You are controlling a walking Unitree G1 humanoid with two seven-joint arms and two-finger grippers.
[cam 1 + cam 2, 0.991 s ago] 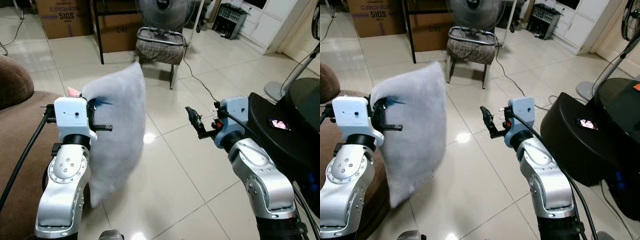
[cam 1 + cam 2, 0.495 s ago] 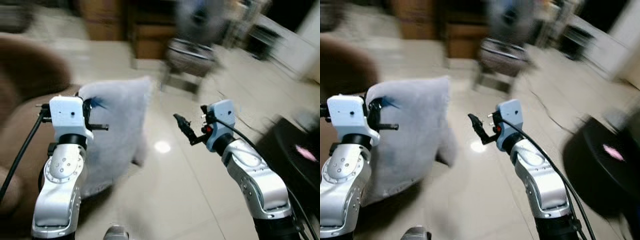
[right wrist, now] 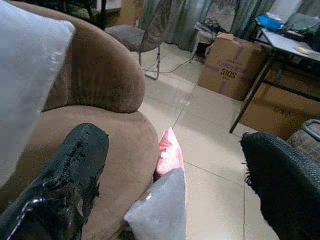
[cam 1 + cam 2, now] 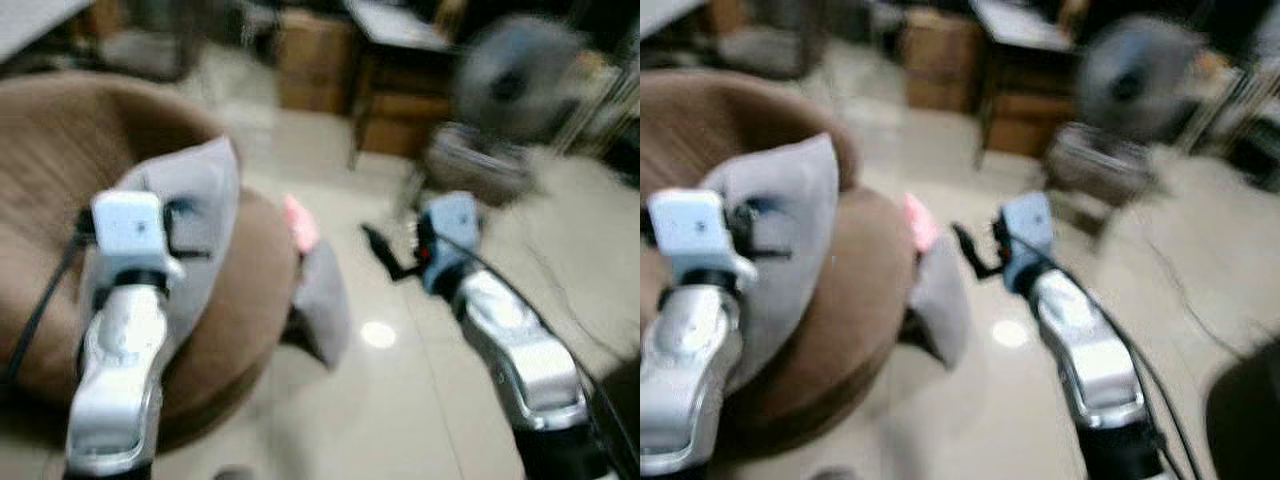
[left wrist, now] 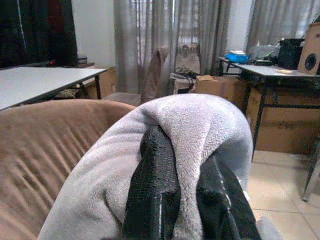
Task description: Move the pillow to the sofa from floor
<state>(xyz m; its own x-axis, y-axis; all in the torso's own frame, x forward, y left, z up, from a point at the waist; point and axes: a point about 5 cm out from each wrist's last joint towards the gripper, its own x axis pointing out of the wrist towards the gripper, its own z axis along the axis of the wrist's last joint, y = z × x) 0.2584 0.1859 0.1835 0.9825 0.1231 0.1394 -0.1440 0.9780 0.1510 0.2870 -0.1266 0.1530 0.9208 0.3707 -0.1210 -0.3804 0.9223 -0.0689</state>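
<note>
Head view swung left since a second ago: sofa (image 4: 60,160) now ahead. Left gripper (image 5: 177,185) pinches pillow (image 5: 200,125), now above seat. Right gripper (image 3: 170,175) spread, empty. Release likely next.

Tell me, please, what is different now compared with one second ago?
The robot has turned left: the brown sofa now lies ahead, with a pink pillow and another grey one by its edge. The left hand still grips the grey pillow, now held over the sofa. The right hand stays open and empty.
</note>
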